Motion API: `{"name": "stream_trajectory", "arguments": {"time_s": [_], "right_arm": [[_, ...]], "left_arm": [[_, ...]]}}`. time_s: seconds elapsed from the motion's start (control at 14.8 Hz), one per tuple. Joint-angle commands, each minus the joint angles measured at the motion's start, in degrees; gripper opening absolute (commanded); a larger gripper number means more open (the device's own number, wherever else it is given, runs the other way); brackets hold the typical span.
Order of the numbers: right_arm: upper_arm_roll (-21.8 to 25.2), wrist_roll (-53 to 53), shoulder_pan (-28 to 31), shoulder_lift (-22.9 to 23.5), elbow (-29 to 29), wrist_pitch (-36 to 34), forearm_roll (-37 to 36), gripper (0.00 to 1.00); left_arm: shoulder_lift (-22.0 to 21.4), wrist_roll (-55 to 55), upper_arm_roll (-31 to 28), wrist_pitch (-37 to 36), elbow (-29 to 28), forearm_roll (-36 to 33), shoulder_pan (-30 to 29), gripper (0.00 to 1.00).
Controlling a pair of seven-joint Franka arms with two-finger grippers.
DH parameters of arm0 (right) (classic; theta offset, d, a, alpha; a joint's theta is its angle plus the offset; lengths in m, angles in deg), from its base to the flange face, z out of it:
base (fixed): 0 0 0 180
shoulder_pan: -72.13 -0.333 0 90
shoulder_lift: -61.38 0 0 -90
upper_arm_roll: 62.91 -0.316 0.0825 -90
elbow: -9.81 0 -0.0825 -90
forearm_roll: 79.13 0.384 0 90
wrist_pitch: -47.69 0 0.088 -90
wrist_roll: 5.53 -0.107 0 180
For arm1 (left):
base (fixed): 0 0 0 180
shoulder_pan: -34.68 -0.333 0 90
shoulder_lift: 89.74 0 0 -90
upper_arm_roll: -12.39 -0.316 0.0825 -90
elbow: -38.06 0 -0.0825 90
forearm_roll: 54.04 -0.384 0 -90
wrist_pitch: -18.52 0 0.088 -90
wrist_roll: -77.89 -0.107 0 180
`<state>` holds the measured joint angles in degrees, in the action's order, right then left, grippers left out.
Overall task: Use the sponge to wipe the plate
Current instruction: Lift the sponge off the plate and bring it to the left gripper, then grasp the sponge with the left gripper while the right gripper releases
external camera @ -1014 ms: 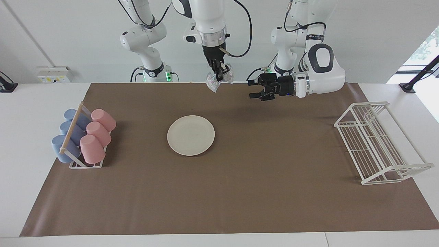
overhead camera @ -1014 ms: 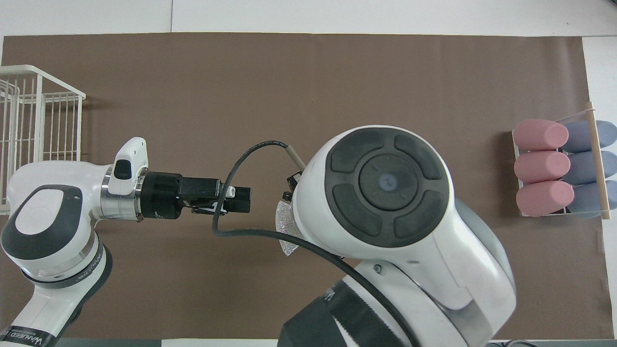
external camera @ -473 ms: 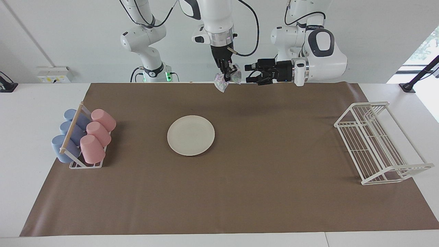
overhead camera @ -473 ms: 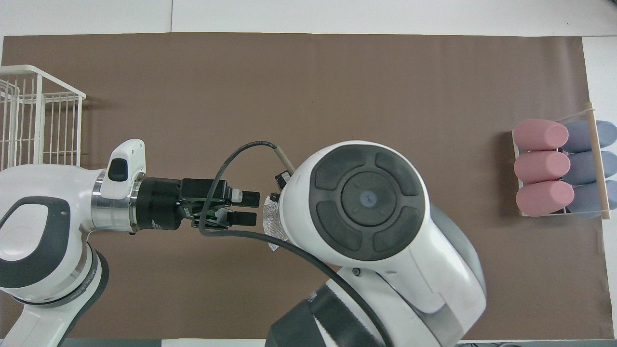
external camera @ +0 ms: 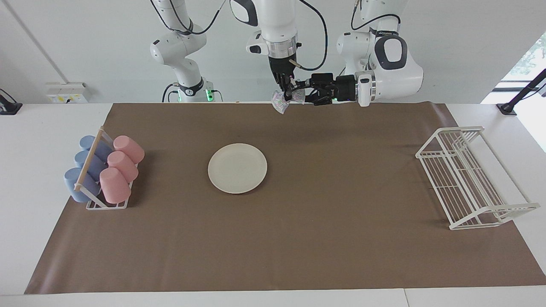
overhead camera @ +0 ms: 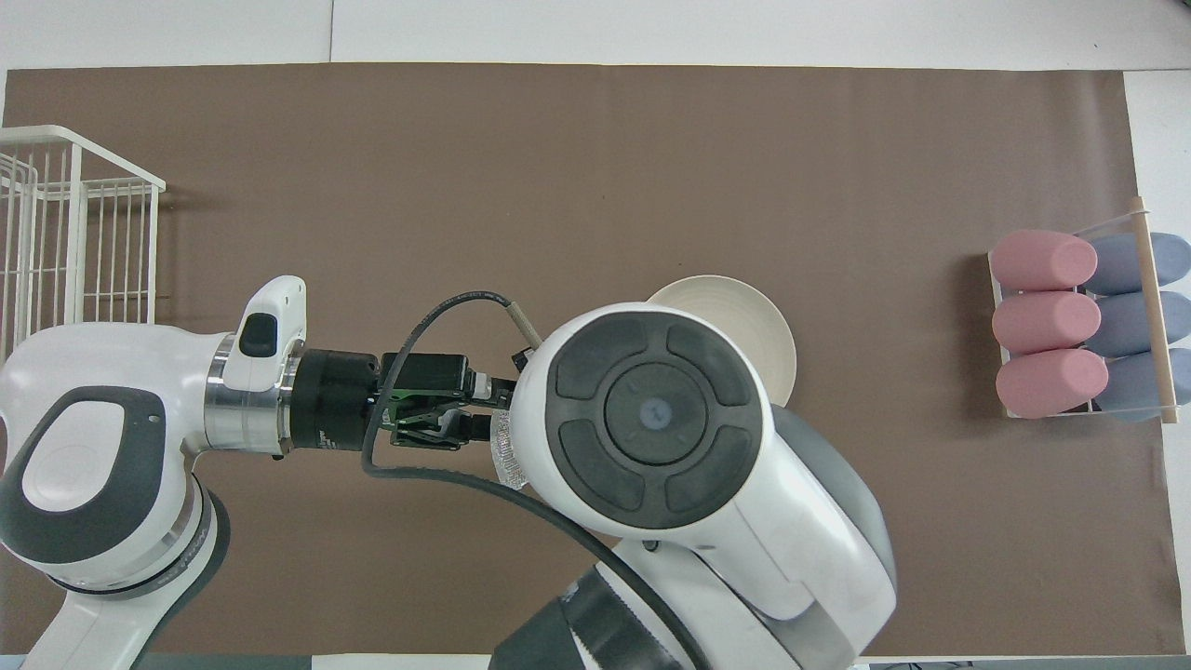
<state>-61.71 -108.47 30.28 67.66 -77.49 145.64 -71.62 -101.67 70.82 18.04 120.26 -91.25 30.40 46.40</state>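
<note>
Evidently mid-handover: the plate (external camera: 237, 168) lies flat left of centre frame, free for wiping. At upper centre the right gripper (external camera: 286, 90) hangs with fingers pinched on the sponge (external camera: 281, 101). Just right, the left gripper (external camera: 308, 94) reaches sideways, fingers parted around the sponge's edge to take it.

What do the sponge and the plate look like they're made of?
The sponge, hanging from the right gripper, looks like crinkled metallic mesh: silvery, glittery and limp. The plate looks like matte ceramic or melamine: cream and plain, with no glare. Which one cannot be told.
</note>
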Motion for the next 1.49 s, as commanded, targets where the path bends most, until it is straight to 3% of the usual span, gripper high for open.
{"name": "stream_trajectory", "arguments": {"time_s": [0.0, 0.27, 0.81, 0.88, 1.01, 1.08, 1.42], "right_arm": [[-0.32, -0.69, -0.07, -0.39, -0.58, 1.02, -0.04, 0.00], [-0.32, -0.69, -0.07, -0.39, -0.58, 1.02, -0.13, 0.00], [-0.32, -0.69, -0.07, -0.39, -0.58, 1.02, -0.13, 0.00], [-0.32, -0.69, -0.07, -0.39, -0.58, 1.02, -0.13, 0.00], [-0.32, -0.69, 0.02, -0.39, -0.58, 1.02, -0.13, 0.00], [-0.32, -0.69, -0.07, -0.39, -0.58, 1.02, -0.13, 0.00], [-0.32, -0.69, 0.02, -0.39, -0.58, 0.93, -0.13, 0.00]], "left_arm": [[-0.91, 0.65, -0.20, 0.04, -0.86, 0.02, -0.20, 0.91], [-0.91, 0.39, -0.29, -6.97, -0.60, -3.67, -5.55, 0.88], [-0.91, 0.65, 0.07, -6.20, -0.60, -3.76, -4.60, 0.87], [-0.91, 0.65, 0.15, -6.20, -0.60, -3.76, -4.60, 0.80], [-0.91, 1.52, 0.41, -5.50, -0.60, -3.76, -4.42, 0.50], [-0.91, 1.70, 0.68, -3.93, -0.60, -3.67, -3.64, 0.46], [-0.91, 1.79, 0.68, -3.04, -0.60, -3.58, -2.93, 0.47]]}}
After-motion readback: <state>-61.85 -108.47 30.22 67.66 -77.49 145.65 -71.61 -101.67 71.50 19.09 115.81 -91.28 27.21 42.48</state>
